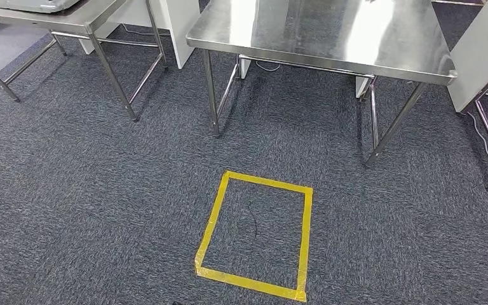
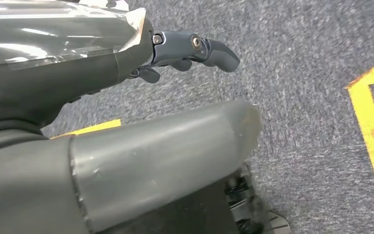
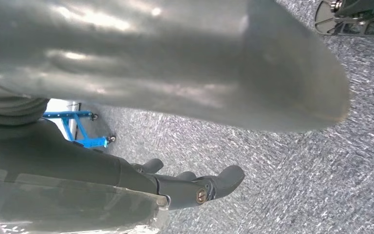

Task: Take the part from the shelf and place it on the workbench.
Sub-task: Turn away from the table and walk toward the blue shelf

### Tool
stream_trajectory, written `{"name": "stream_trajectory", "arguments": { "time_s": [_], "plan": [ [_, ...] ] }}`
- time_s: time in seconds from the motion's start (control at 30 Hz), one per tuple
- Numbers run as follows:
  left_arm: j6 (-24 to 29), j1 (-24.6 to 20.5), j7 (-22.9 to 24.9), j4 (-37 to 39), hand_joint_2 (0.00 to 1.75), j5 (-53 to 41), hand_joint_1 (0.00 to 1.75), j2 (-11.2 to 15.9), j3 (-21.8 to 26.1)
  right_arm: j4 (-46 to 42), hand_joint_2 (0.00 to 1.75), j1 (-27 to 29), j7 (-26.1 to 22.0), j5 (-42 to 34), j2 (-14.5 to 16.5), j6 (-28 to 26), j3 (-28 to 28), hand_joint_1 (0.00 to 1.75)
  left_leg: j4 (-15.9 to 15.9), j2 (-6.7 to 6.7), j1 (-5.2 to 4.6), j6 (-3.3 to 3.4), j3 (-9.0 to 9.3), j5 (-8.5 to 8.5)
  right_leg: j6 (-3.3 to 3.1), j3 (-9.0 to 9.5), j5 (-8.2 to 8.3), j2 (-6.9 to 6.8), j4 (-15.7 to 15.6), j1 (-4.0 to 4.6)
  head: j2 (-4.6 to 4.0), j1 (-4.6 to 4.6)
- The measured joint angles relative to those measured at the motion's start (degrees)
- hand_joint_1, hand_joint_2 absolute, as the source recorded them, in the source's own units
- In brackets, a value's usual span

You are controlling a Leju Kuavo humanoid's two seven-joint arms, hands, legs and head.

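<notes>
Grey carpet (image 1: pixel 89 210) fronts a steel worktop (image 1: pixel 330 38); both hanging robot hands, left (image 2: pixel 185 51) and right (image 3: pixel 195 187), seemingly hold nothing, fingers loosely extended.

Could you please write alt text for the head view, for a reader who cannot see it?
A yellow tape square marks grey carpet in front of a bare steel table. A second steel table stands at the upper left.
</notes>
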Motion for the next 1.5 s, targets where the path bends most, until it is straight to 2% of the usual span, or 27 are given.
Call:
{"name": "stream_trajectory", "arguments": {
  "time_s": [0.03, 0.1, 0.13, 0.17, 0.23, 0.27, 0.3, 0.33, 0.37, 0.43, 0.47, 0.5, 0.53, 0.57, 0.63, 0.67, 0.73, 0.8, 0.83, 0.87, 0.9, 0.97, 1.0, 1.07, 1.17, 1.4, 1.5],
  "plan": [
    [0.0, -0.1, 0.0, 0.0, 0.0, -0.1, 0.0, -0.1, -0.1, 0.0, 0.0, 0.0, 0.0, 0.0, 0.0, 0.0, 0.0, 0.0, -0.9, -0.04, -0.22, 0.3, 0.24, -0.24, 0.49, -0.29, 0.4, -0.02, 0.0, 0.04, 0.0, 0.03],
    [0.1, -0.1, 0.1, 0.0, 0.0, -0.3, 0.0, -0.2, -0.3, 0.0, 0.0, 0.1, 0.0, 0.0, -0.1, -0.1, 0.0, 0.0, -1.6, 0.2, -0.4, 1.34, -0.63, 0.61, 1.33, -0.92, 0.78, -0.01, 0.2, 0.14, 0.0, 0.03],
    [0.2, -0.1, 0.1, 0.0, 0.0, -0.3, 0.0, -0.3, -0.3, 0.0, 0.0, 0.2, 0.1, 0.0, -0.2, -0.1, 0.0, 0.0, -2.0, 0.34, -0.43, 2.1, -1.16, 1.31, 1.3, -1.57, -0.07, 0.06, 1.1, 0.19, 0.0, 0.09],
    [0.2, -0.2, 0.1, 0.0, 0.0, -0.3, 0.0, -0.4, -0.4, 0.0, 0.0, 0.2, 0.1, 0.0, -0.3, -0.1, 0.0, 0.0, -2.4, 0.46, -0.41, 2.71, -1.78, 1.99, 1.04, -2.51, -1.79, 0.15, 2.9, 0.26, 0.0, 0.18],
    [0.2, -0.3, -0.1, 0.0, 0.0, -0.3, 0.0, -0.5, -0.7, 0.0, 0.0, 0.3, 0.1, 0.0, -0.4, -0.1, 0.0, 0.0, -2.5, 0.62, -0.56, 3.31, -3.09, 3.05, 0.29, -4.97, -6.65, 0.27, 9.7, 0.15, 0.0, 0.43],
    [-0.1, -0.3, -0.2, 0.0, 0.0, -0.4, 0.0, -0.5, -0.8, 0.0, 0.0, 0.3, 0.1, 0.0, -0.4, -0.2, 0.0, 0.0, -2.5, 0.71, -0.67, 3.31, -3.81, 3.53, 0.33, -5.99, -8.28, 0.29, 13.4, 0.12, 0.0, 0.53],
    [-0.5, -0.4, -0.1, 0.0, 0.0, -0.5, 0.0, -0.5, -0.8, 0.0, 0.0, 0.3, 0.2, 0.0, -0.4, -0.3, 0.0, 0.0, -2.4, 0.85, -0.78, 3.3, -4.5, 4.07, 0.69, -6.48, -8.75, 0.3, 16.2, 0.11, 0.0, 0.57],
    [-1.2, -0.5, 0.2, 0.0, 0.0, -0.7, 0.0, -0.5, -0.9, 0.0, 0.0, 0.4, 0.2, 0.0, -0.4, -0.6, 0.0, 0.0, -2.4, 0.96, -0.88, 3.24, -5.18, 4.6, 1.26, -6.12, -8.04, 0.3, 17.4, 0.12, 0.0, 0.59],
    [-1.9, -0.8, 0.6, 0.0, 0.0, -1.0, 0.0, -0.5, -0.9, 0.0, 0.0, 0.4, 0.3, 0.0, -0.5, -0.9, 0.0, 0.0, -2.3, 1.01, -0.98, 3.15, -5.73, 5.1, 1.82, -4.76, -6.57, 0.3, 16.5, 0.13, 0.0, 0.6],
    [-2.9, -1.5, 1.4, 0.0, 0.0, -1.3, 0.0, -0.5, -1.0, 0.0, 0.0, 0.3, 0.6, 0.0, -0.5, -1.5, 0.0, 0.0, -2.1, 1.01, -1.15, 2.85, -6.61, 5.94, 2.19, 0.81, -4.11, 0.28, 8.9, 0.13, 0.0, 0.64],
    [-3.1, -1.9, 1.6, 0.0, 0.0, -1.4, 0.0, -0.5, -1.1, 0.0, 0.0, 0.2, 0.8, 0.0, -0.5, -1.8, 0.0, 0.0, -1.8, 0.99, -1.29, 2.65, -6.96, 6.28, 1.86, 3.97, -4.13, 0.3, 4.0, 0.24, 0.0, 0.63],
    [-3.2, -2.2, 1.7, 0.0, 0.0, -1.5, 0.0, -0.5, -1.2, 0.1, 0.0, 0.1, 0.9, 0.0, -0.5, -2.1, 0.0, 0.0, -1.5, 0.99, -1.43, 2.39, -7.23, 6.58, 1.44, 6.1, -4.55, 0.31, 0.3, 0.42, 0.0, 0.63],
    [-3.2, -2.5, 1.7, 0.0, 0.0, -1.6, 0.0, -0.4, -1.2, 0.1, 0.0, 0.0, 1.0, 0.0, -0.6, -2.4, 0.0, 0.0, -1.3, 1.02, -1.53, 2.13, -7.41, 6.83, 1.03, 7.14, -5.13, 0.34, -1.8, 0.61, 0.0, 0.59],
    [-3.1, -2.7, 1.7, 0.0, 0.0, -1.7, 0.0, -0.4, -1.2, 0.1, 0.0, 0.0, 1.0, 0.0, -0.6, -2.6, 0.0, 0.0, -1.2, 1.05, -1.61, 1.84, -7.51, 7.08, 0.67, 7.41, -5.42, 0.37, -2.6, 0.77, 0.0, 0.54],
    [-3.0, -2.8, 1.7, 0.0, 0.0, -1.8, 0.0, -0.4, -1.3, 0.3, 0.0, 0.1, 1.1, 0.0, -0.5, -2.9, 0.0, 0.0, -0.7, 0.98, -1.45, 1.26, -7.82, 6.9, -0.22, 6.94, -4.99, 0.32, -2.6, 0.14, 0.0, 0.45],
    [-3.0, -2.8, 1.7, 0.0, 0.0, -1.8, 0.0, -0.4, -1.3, 0.3, 0.0, 0.1, 1.1, 0.0, -0.4, -3.0, 0.0, 0.0, 0.4, 0.87, -1.3, 0.93, -8.33, 5.79, -0.78, 6.76, -4.68, 0.25, -2.6, -0.18, 0.0, 0.34],
    [-3.1, -2.7, 1.7, 0.0, 0.0, -1.9, 0.0, -0.4, -1.3, 0.4, 0.0, 0.0, 1.2, 0.1, -0.3, -3.1, 0.0, 0.0, 6.1, 0.53, -0.92, 0.2, -10.62, 1.43, -1.64, 6.21, -4.12, 0.09, -2.6, -0.34, 0.0, 0.15],
    [-3.2, -2.7, 1.6, 0.0, 0.0, -2.0, 0.0, -0.3, -1.4, 0.5, 0.0, 0.1, 1.5, 0.1, -0.3, -3.2, 0.0, 0.0, 13.8, 0.36, -0.53, -0.43, -13.36, -2.48, -1.9, 5.65, -3.77, -0.01, -2.5, -0.25, 0.0, 0.04],
    [-3.2, -2.6, 1.7, 0.0, 0.0, -2.1, 0.0, -0.3, -1.4, 0.5, 0.0, 0.2, 1.6, 0.1, -0.3, -3.3, 0.0, 0.0, 15.9, 0.36, -0.35, -0.63, -13.89, -2.97, -1.91, 5.48, -3.68, -0.04, -2.3, -0.22, 0.0, 0.03],
    [-3.3, -2.6, 1.8, 0.0, 0.0, -2.1, 0.0, -0.3, -1.5, 0.5, 0.44, 0.2, 1.7, 0.1, -0.4, -3.3, 0.0, 0.0, 15.7, 0.38, -0.18, -0.73, -13.35, -2.31, -1.88, 5.42, -3.63, -0.03, -2.2, -0.21, 0.0, 0.04],
    [-3.3, -2.6, 1.9, 0.0, 0.0, -2.2, 0.0, -0.3, -1.6, 0.6, 0.87, 0.2, 1.7, 0.1, -0.4, -3.3, 0.1, 0.0, 13.3, 0.4, -0.02, -0.71, -11.69, -0.69, -1.83, 5.44, -3.63, 0.02, -1.9, -0.21, 0.0, 0.02],
    [-3.2, -2.6, 2.3, 0.0, 0.0, -2.1, 0.0, -0.3, -1.6, 0.6, 1.75, 0.2, 1.8, 0.2, -0.4, -3.3, 0.1, 0.0, 5.5, 0.33, 0.1, -0.3, -7.05, 2.61, -1.57, 5.29, -3.77, 0.17, -1.6, -0.14, 0.0, 0.03],
    [-3.1, -2.6, 2.4, 0.0, 0.0, -2.1, 0.0, -0.3, -1.7, 0.7, 1.75, 0.2, 1.7, 0.2, -0.4, -3.3, 0.2, 0.0, 2.6, 0.28, -0.02, 0.01, -5.43, 3.45, -1.33, 5.12, -3.81, 0.24, -1.4, -0.07, 0.0, 0.03],
    [-3.0, -2.6, 2.6, 0.0, 0.0, -1.9, 0.0, -0.3, -1.6, 0.7, 1.75, 0.2, 1.6, 0.2, -0.5, -3.2, 0.2, 0.0, 0.3, 0.18, -0.3, 0.36, -4.43, 3.36, -0.83, 4.56, -3.87, 0.26, -1.2, 0.28, 0.0, 0.07],
    [-3.1, -2.6, 2.8, 0.0, 0.0, -1.8, 0.0, -0.3, -1.6, 0.7, 1.75, 0.2, 1.5, 0.2, -0.7, -3.0, 0.2, 0.0, -0.5, 0.12, -0.76, 0.3, -4.68, 3.24, -0.27, 4.02, -3.91, 0.24, -0.8, 0.73, 0.0, 0.14],
    [-3.5, -2.6, 2.8, 0.0, 0.0, -2.0, 0.0, -0.3, -1.7, 0.7, 1.75, 0.2, 2.3, 0.2, -1.2, -3.0, 0.2, 0.0, -0.4, 0.14, -1.57, 1.36, -4.98, 3.39, 0.42, 3.42, -3.52, 0.26, -0.9, 0.39, 0.0, 0.18],
    [-3.8, -2.6, 2.8, 0.0, 0.0, -2.2, 0.0, -0.3, -1.7, 0.7, 0.44, 0.2, 2.6, 0.2, -1.4, -3.1, 0.2, 0.0, -0.3, 0.14, -1.71, 1.68, -5.02, 3.53, 0.66, 3.35, -3.37, 0.26, -0.9, 0.24, 0.0, 0.18]
  ]
}}
